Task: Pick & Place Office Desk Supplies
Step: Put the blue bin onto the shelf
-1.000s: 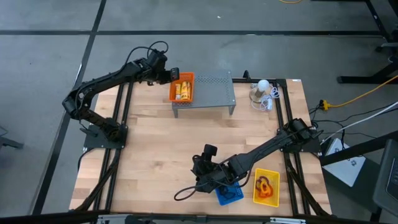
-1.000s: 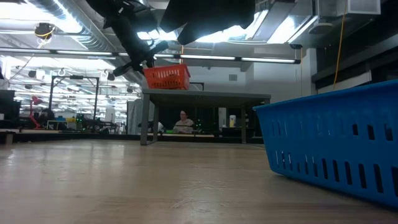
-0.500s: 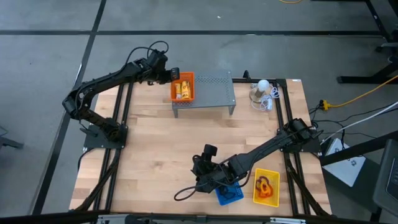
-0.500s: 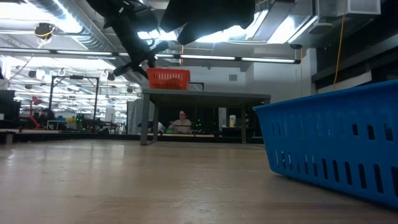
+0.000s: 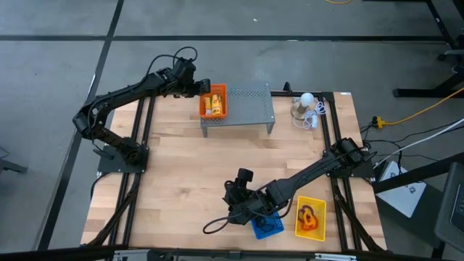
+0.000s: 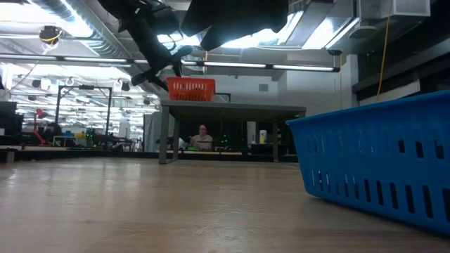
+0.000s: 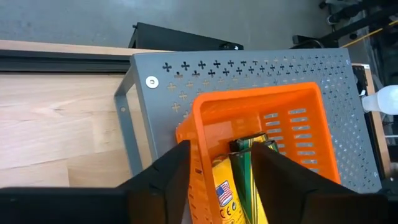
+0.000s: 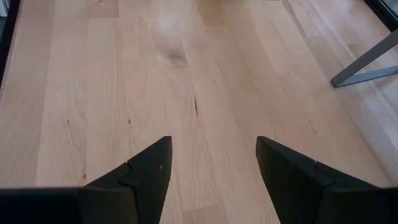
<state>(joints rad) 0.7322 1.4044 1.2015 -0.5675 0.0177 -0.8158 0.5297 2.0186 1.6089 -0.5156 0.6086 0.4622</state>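
yellow-orange packets (image 7: 239,186) lie between the left gripper's (image 7: 217,165) parted fingers.

packets (image 5: 212,106) in basket (image 5: 220,90), basket on shelf (image 5: 250,109)

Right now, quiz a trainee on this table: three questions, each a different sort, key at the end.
1. True or false: the orange basket sits on the grey shelf.
2. Which basket lies nearest the right gripper? A) orange B) blue C) yellow
3. Fill in: the left gripper straddles one wall of the orange basket with its fingers ____.

Key
1. True; it rests on the shelf's left end.
2. B; the blue basket is just beside that arm, the yellow basket farther right.
3. Open; one finger outside the wall, one inside.
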